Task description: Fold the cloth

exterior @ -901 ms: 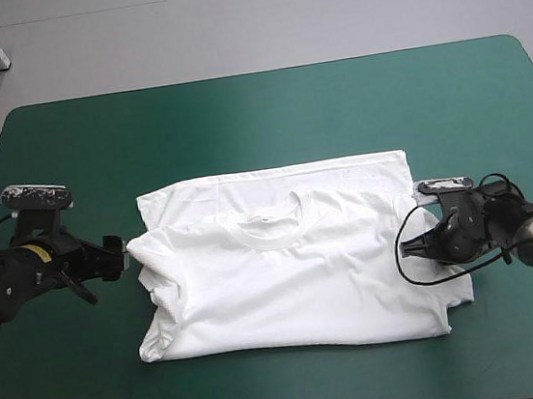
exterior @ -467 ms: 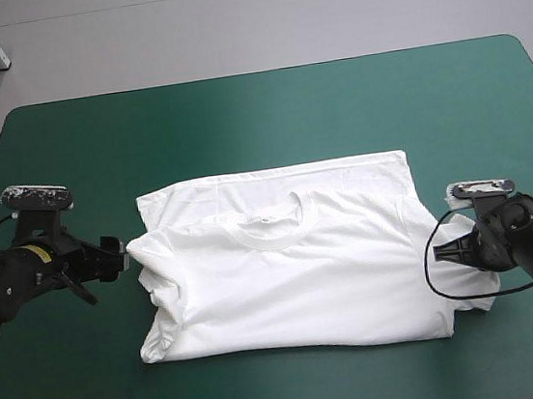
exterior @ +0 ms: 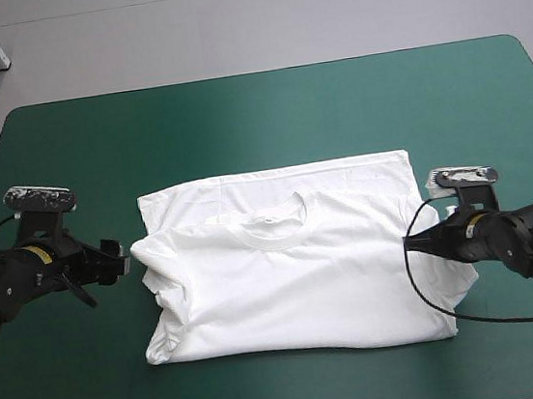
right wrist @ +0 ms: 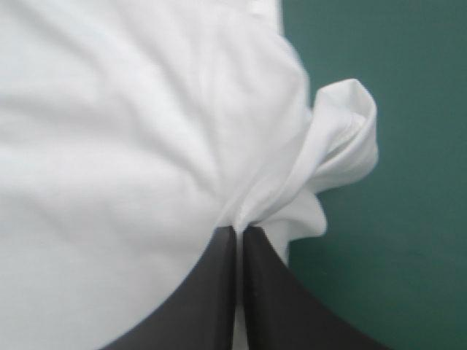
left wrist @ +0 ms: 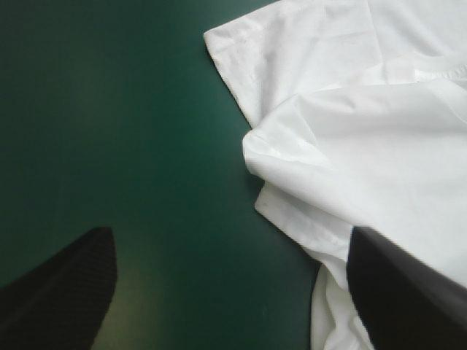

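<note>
1. Teal-green fabric cover (exterior: pixel 256 113) spreads under everything, out to all four edges.
2. White short-sleeved T-shirt (exterior: pixel 296 283) lies flat near the middle of the cover, a little toward the near edge. Its neck points to the far edge, and a second layer of cloth shows beyond the neck. Both sides are tucked inward and rumpled.
3. Right gripper (exterior: pixel 414 243), with broad black fin-shaped fingers (right wrist: pixel 211 292), sits at the T-shirt's right edge. Its fingers are pressed together on a puckered pinch of white cloth, and a small curl of fabric bulges just beside the tips.
4. Left gripper (exterior: pixel 124 263) hangs high just beside the T-shirt's left edge, spread wide. One finger is over the cover, the other over the rumpled cloth.
5. Ribbed round collar (exterior: pixel 272 226) faces up.
</note>
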Available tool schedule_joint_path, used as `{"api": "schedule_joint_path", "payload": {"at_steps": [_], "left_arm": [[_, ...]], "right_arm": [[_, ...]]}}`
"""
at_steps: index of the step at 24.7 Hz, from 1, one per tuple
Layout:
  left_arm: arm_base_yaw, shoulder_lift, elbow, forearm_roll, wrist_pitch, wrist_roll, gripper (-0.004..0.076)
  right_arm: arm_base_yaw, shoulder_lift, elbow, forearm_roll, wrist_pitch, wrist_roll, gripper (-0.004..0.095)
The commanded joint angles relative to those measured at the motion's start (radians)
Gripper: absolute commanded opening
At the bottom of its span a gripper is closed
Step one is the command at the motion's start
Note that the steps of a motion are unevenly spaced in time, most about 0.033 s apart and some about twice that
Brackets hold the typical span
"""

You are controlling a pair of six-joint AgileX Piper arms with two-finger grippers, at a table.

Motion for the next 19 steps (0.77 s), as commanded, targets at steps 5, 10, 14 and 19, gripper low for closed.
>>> {"api": "schedule_joint_path", "payload": {"at_steps": [5,10,14,19], "left_arm": [[-0.006,-0.014,-0.032,-0.01,-0.031,0.0,0.0615],[-0.006,-0.014,-0.032,-0.01,-0.011,0.0,0.0615],[-0.006,-0.014,-0.032,-0.01,-0.003,0.0,0.0615],[-0.006,-0.012,-0.032,-0.01,0.015,0.0,0.0615]], "right_arm": [[0.158,0.107,-0.047,0.123,-0.088,-0.143,-0.0018],[0.203,0.24,-0.049,0.159,-0.095,-0.213,0.0061],[0.202,0.288,-0.049,0.22,-0.093,-0.263,0.0482],[0.202,0.207,-0.118,0.167,0.014,-0.193,0.0697]]}}
